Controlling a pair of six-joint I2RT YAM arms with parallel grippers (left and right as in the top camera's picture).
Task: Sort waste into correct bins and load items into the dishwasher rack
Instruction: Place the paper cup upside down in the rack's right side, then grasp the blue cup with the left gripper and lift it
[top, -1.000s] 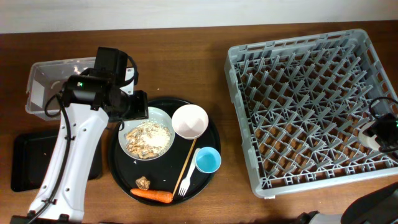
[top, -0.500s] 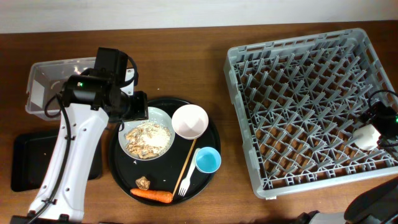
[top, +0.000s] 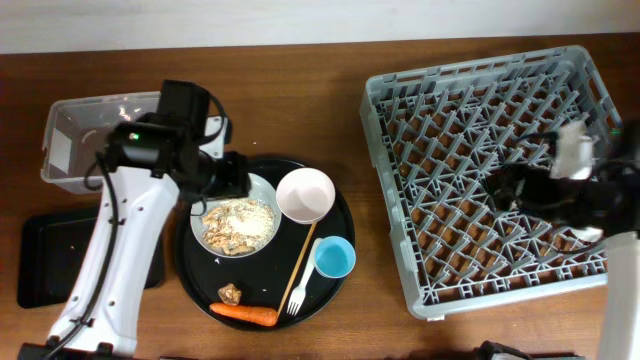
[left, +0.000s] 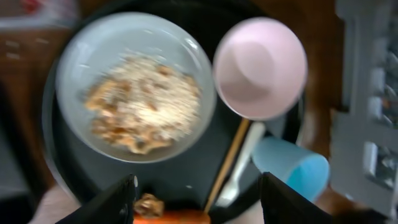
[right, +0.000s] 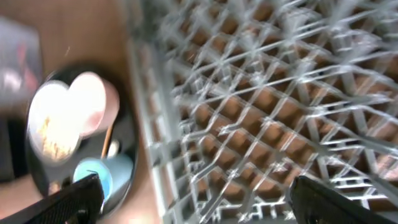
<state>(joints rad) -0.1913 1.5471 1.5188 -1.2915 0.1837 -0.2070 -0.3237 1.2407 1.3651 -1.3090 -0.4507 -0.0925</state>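
The dishwasher rack (top: 378, 150) fills the right side of the tabletop (top: 300, 100). Its left wall is near the right rim of the round black tray (top: 255, 282), with only a narrow strip of bare wood between them. Behind the tray there is open wood to the far edge. The clear tub (top: 75, 125) sits at the tray's back left. The shallow black tray (top: 40, 265) lies at front left, partly under my left arm (top: 110, 250).

On the round tray, the pale green bowl (top: 262, 186) of rice scraps (top: 238, 222) is just beside the pink bowl (top: 305, 195). The blue cup (top: 334, 257) lies next to the chopsticks (top: 301, 258) and fork (top: 297, 297). The carrot (top: 244, 313) and brown lump (top: 231, 293) are at the front rim.

My left arm rises from the front-left corner, with its wrist over the green bowl's back-left rim. The left gripper (left: 198, 190) has its fingers part open, holding nothing. My right arm (top: 600, 195) reaches leftward over the rack and is blurred. The right gripper (right: 199, 199) has its fingers wide apart and empty.
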